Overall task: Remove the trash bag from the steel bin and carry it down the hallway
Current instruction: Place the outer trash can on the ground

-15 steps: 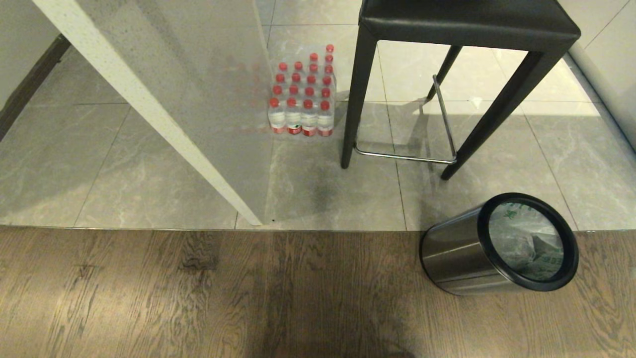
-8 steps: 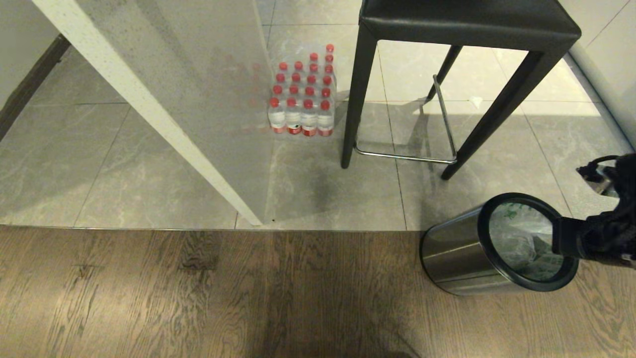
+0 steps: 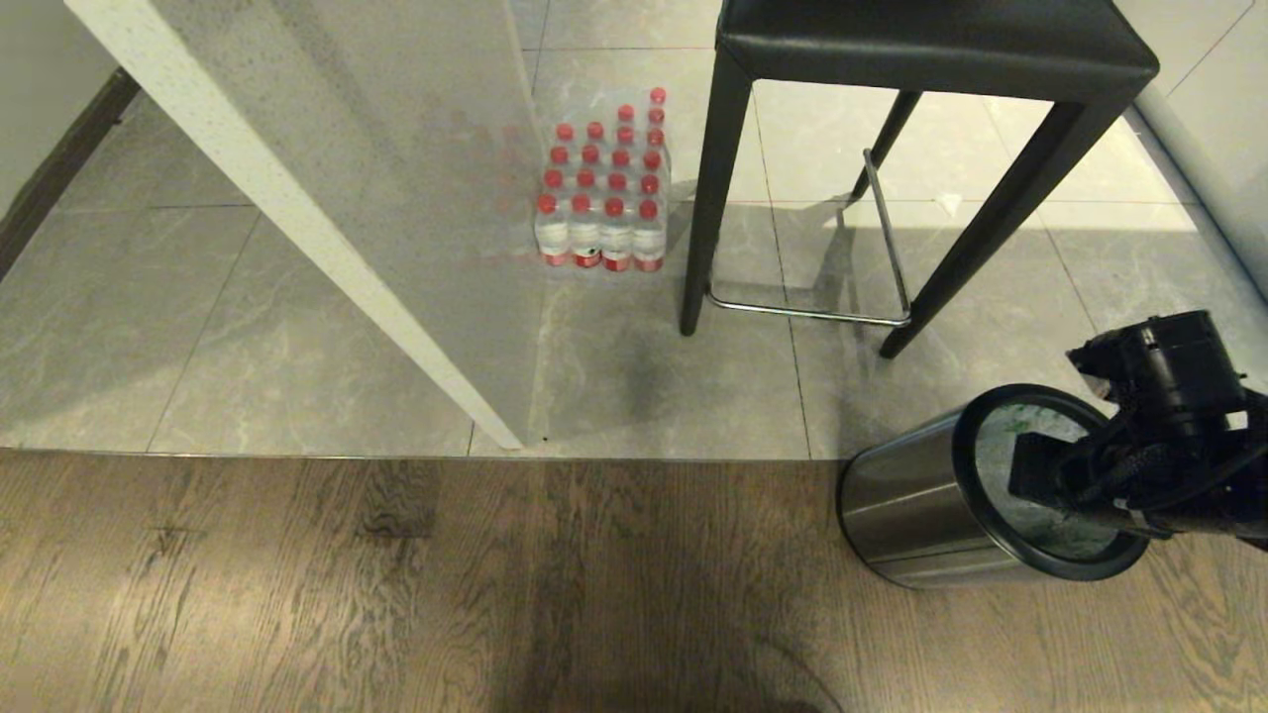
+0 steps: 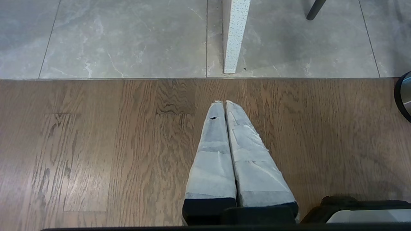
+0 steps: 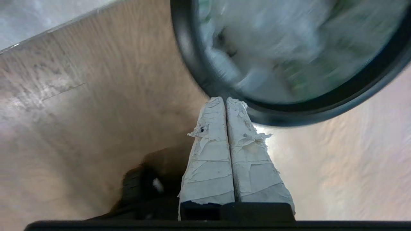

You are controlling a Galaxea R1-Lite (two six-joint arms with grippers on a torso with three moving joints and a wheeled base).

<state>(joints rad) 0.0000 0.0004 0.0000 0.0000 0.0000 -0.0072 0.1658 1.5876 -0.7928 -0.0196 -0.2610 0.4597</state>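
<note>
right gripper (image 5: 225, 100): fingers pressing together, hovering at the black rim of the steel bin (image 3: 906, 505)
trash bag (image 5: 273, 45): sitting inside bin
left gripper (image 4: 224, 103): fingers together, hanging over wood floor (image 4: 96, 144)

the head view looks steeply down from high onto the floor. the left wrist view sits low, facing forward over the wood floor (image 4: 96, 154). the right wrist view is close above the steel bin (image 5: 289, 112). all three share this bin (image 3: 921, 505) (image 4: 405, 99).
</note>
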